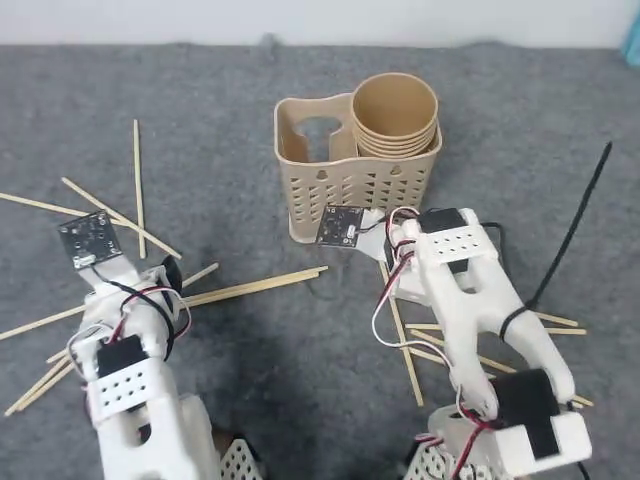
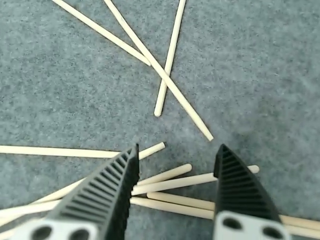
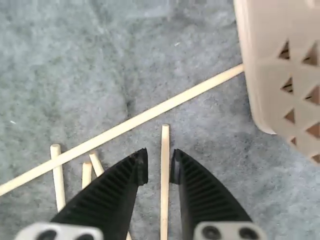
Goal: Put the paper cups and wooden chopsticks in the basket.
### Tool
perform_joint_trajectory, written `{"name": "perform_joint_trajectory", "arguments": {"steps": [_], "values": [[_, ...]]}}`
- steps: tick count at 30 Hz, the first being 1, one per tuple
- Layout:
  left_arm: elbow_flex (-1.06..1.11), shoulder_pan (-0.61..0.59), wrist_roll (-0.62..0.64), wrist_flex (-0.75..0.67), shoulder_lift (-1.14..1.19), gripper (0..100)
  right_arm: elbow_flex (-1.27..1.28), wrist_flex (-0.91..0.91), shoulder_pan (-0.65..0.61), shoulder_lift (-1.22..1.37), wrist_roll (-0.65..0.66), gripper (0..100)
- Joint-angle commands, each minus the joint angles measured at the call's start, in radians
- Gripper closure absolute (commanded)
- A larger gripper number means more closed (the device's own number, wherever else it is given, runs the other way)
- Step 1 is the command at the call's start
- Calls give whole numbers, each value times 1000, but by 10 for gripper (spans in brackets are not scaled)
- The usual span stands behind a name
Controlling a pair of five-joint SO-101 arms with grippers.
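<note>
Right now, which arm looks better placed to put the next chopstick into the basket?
Probably right: the right gripper straddles a chopstick, jaws narrowly open, beside the basket. The left gripper hangs open over loose chopsticks, farther from the basket.

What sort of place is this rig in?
Likely a robot-manipulation test bench: a grey carpet-like mat as work surface, two white plastic robot arms side by side, and a beige perforated plastic basket of stacked brown paper cups among scattered wooden chopsticks.
</note>
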Motion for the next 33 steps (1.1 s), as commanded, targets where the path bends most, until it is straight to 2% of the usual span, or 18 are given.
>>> {"name": "perform_joint_trajectory", "arguments": {"steps": [1,4,9,15,17,19,21,27,33], "values": [[-2,0,-12,-26,-20,768,-43,-25,15,-22,11,861],[-2,0,-12,-26,-20,768,-49,-77,41,53,11,811],[-2,0,-12,-26,-20,768,-49,-174,74,166,11,812],[-2,0,-12,-26,-20,768,-68,-174,76,214,11,815],[-2,0,-12,-26,-20,768,-71,-174,76,214,11,872],[-2,0,-12,-26,-20,768,-71,-173,71,206,9,989],[-2,0,-12,-26,-20,768,-74,-150,71,197,8,970],[-2,0,-12,-26,-20,768,-92,-2,67,39,6,991],[-2,0,-12,-26,-20,768,-92,174,-10,-320,3,990]]}}
